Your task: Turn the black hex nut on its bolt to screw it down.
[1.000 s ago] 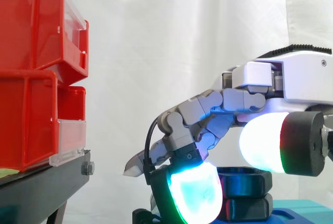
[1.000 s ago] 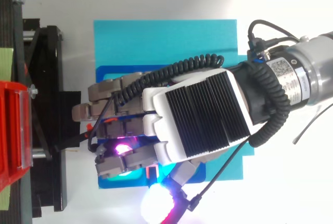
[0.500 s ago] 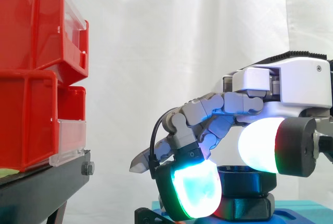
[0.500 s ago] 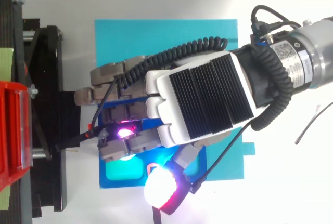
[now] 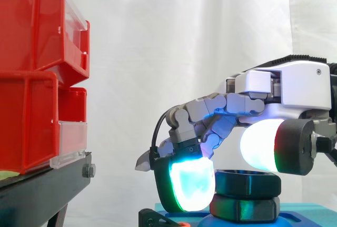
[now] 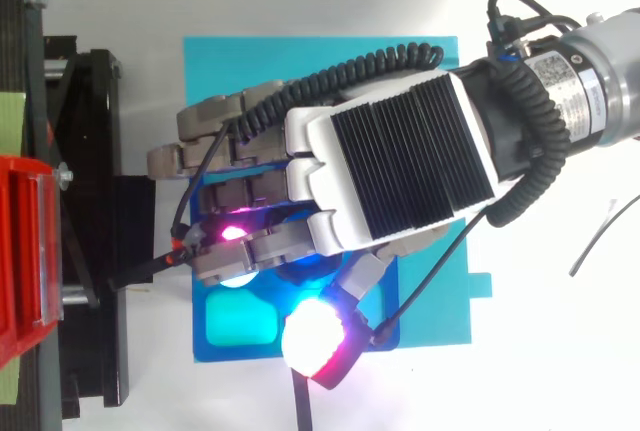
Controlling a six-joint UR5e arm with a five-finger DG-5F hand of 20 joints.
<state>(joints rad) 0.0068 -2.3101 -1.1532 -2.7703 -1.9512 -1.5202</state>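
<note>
Your fingers (image 5: 192, 185) are curled down round the black hex nut (image 5: 247, 182). The cyan-glowing pad lies against its side on the bin side, and the white-glowing thumb pad (image 5: 258, 150) sits just above its rim on the arm side. From above, a magenta glow shows between the curled fingers, beside the nut on the bin side. I read that as a closed hold on the nut, though the contact itself is hidden under the hand (image 6: 400, 171).

Over the last second the whole hand has slid across the blue fixture (image 6: 230, 326), away from the side camera and a little away from the red bins (image 5: 31, 79). The thumb pad has come in from the edge of the top view to hang over the fixture. In the side view the cyan pad has stayed at about the same height.

The nut is on its bolt, directly on top of a second black hex piece (image 5: 245, 208) at the fixture's centre. I can't make out any gap between the two.

That shift looks like one stroke of the turn, dragging the nut round. Its height looks much the same as before, so you can't yet count this as thread gained. Watch the nut's flats to see whether it follows the fingers or slips under them.
</note>
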